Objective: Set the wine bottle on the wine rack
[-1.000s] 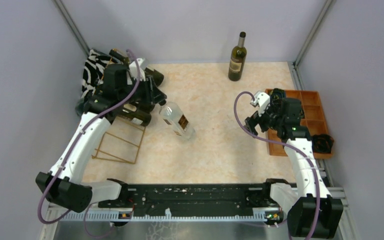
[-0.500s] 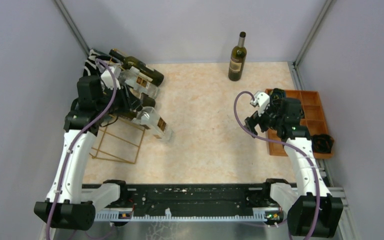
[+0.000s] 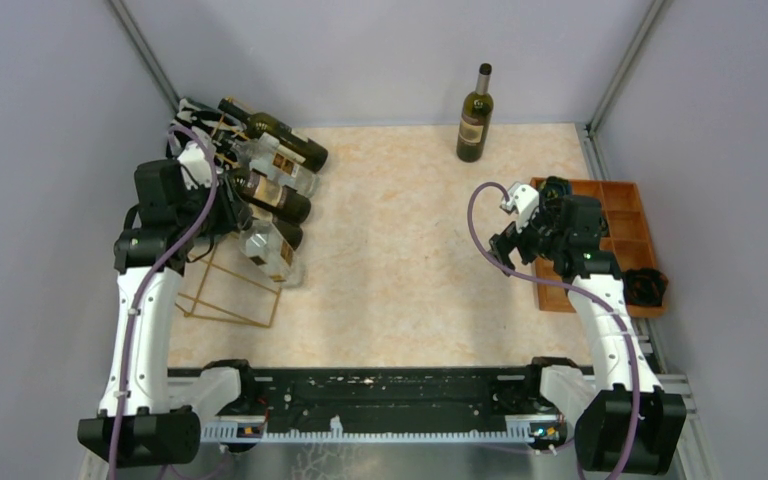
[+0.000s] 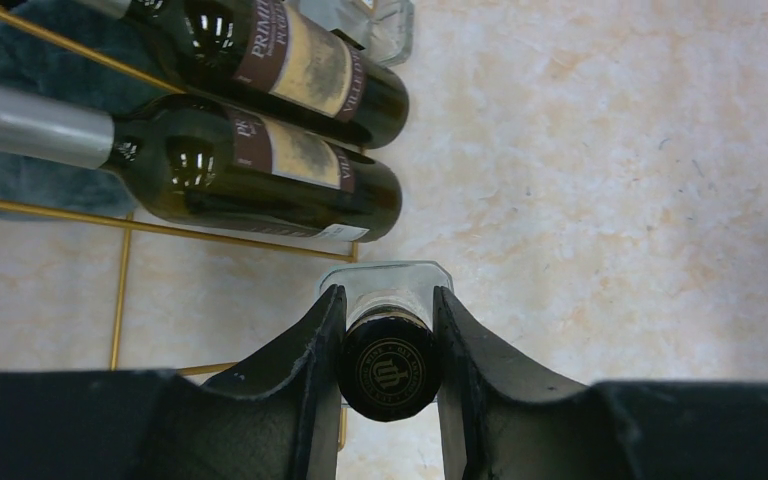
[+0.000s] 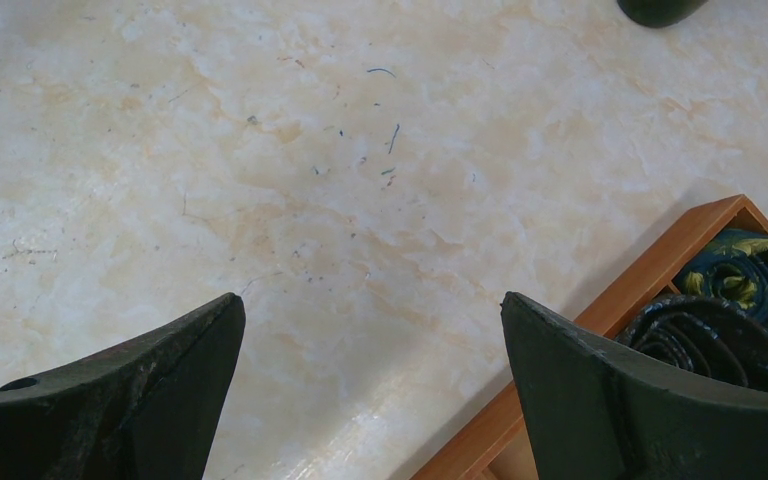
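Rack side is tight - the wine rack (image 3: 241, 291) sits at the desk's (image 3: 420, 260) left edge, hard against the left wall, with a striped cloth (image 3: 182, 140) behind it at the far-left corner. A wide stretch of marbled beige desk separates it from the wooden tray (image 3: 620, 215) at the right edge. An upright dark bottle (image 3: 474, 115) stands by the far wall.

The rack is thin gold wire in a slanted grid. We see four bottles lying on it, three dark glass with cream labels (image 3: 272, 198) and a clear one between them.

The wine bottle (image 3: 270, 248) is clear glass with a black cap, slanted over the rack's near cells just beside the nearest dark bottle, base pointing right. We can't tell if it bears on the wire.

The left arm reaches along the left wall, wrist bent over the rack; the left end effector (image 4: 387, 300) pinches the wine bottle's neck just below the cap. The right arm is folded up near the tray - the right end effector (image 5: 372, 310) is spread wide above bare desk, holding nothing, with rolled ties (image 5: 740, 320) in the tray beside it.
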Tool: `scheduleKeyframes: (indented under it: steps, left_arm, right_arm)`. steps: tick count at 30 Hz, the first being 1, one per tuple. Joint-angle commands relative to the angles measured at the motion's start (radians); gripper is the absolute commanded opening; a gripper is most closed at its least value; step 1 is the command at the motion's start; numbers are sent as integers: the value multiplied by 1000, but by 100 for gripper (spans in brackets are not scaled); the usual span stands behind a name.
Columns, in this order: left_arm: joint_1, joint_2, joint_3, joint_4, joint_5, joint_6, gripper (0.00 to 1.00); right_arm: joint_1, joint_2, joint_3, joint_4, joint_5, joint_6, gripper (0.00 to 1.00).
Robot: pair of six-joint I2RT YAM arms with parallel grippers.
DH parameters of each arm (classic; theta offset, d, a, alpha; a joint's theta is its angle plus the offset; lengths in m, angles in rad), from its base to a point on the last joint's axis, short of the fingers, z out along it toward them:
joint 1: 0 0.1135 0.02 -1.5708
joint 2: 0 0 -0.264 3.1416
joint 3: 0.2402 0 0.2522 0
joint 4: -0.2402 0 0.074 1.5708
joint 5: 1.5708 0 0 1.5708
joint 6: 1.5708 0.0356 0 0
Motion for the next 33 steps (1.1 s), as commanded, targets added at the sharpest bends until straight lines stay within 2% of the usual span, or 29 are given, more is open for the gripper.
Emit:
scheduleKeyframes:
  steps: [1,15,21,27,33]
  left_arm:
    - [13,-45,14,75,-46,14,0]
    - [16,-11,-16,78,-40,22,0]
    - [20,-2,-49,80,-119,23,0]
    - [20,-4,-85,89,-281,20,16]
    - [20,-32,-129,105,-343,15,23]
  right_arm:
    - [-7,-1,11,26,-25,-14,98]
    - [-7,2,9,25,-26,-17,98]
    - [-7,5,9,23,-30,-18,98]
    - [-7,9,11,19,-38,-20,98]
    - [-7,9,12,16,-42,-22,98]
